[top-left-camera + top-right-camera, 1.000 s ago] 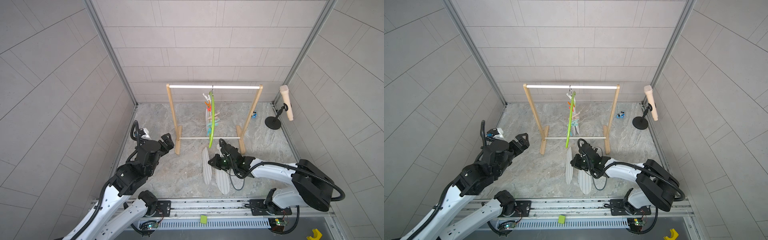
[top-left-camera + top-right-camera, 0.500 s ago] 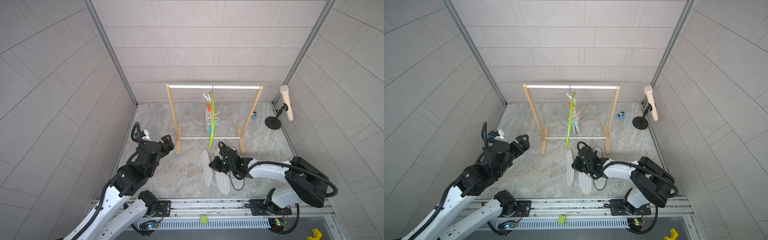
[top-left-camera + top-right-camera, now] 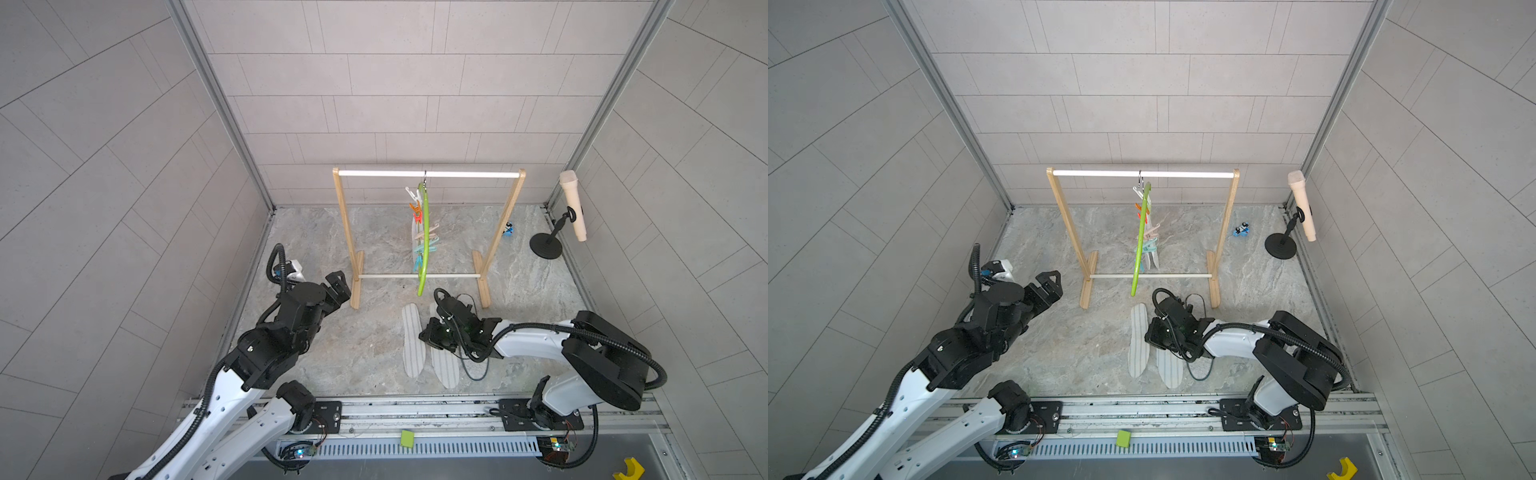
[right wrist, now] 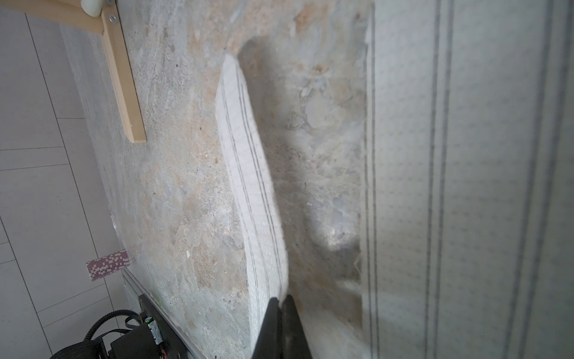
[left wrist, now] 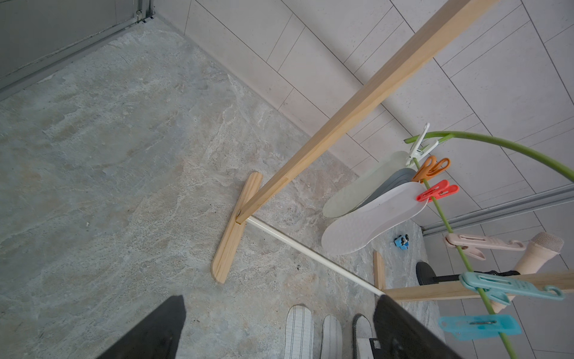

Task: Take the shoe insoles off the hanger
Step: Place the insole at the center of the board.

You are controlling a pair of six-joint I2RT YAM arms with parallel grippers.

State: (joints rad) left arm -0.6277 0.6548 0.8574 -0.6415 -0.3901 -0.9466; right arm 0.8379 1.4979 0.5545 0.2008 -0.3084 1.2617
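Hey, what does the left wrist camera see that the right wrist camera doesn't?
Only the left wrist view: the hanger with its clothespins, the mint insole, grey insole and dotted insole clipped to it, a felt insole on the floor, and the open left gripper.
Only the right wrist view: the shut right gripper, its tips at the edge of one of the striped insoles.
Both: the striped insoles on the floor, and the rack.

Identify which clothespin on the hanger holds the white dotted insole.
The coral-red clothespin: it pinches the white dotted insole, while the pink clothespin and turquoise clothespin hold nothing.
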